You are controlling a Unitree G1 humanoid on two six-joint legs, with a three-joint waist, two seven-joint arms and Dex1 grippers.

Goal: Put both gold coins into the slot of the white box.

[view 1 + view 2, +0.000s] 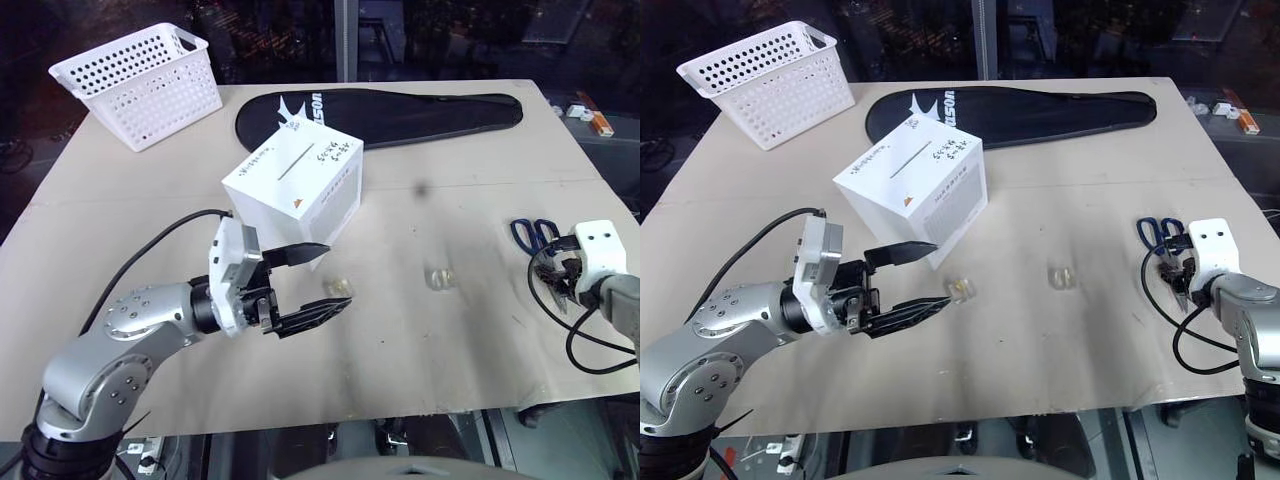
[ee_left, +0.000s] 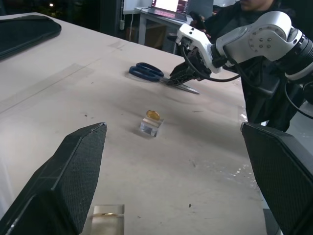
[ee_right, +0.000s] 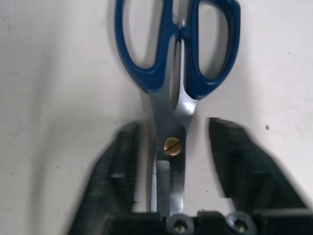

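The white box point(image 1: 295, 190) stands tilted on the table's middle, its dark slot point(image 1: 298, 160) running across the top. One gold coin point(image 1: 338, 287) in a clear case lies just in front of the box. It sits between the spread fingers of my left gripper point(image 1: 337, 275), which is open and does not touch it. The other gold coin point(image 1: 440, 277) lies further right, alone. My right gripper point(image 1: 562, 275) is at the table's right edge. It is open, with its fingers either side of the blades of the blue-handled scissors point(image 3: 178, 49).
A white perforated basket point(image 1: 140, 85) stands at the back left. A black racket cover point(image 1: 400, 110) lies behind the box. Small items point(image 1: 590, 112) sit at the far right corner. A person in dark clothes point(image 2: 230, 14) stands beyond the table's right edge.
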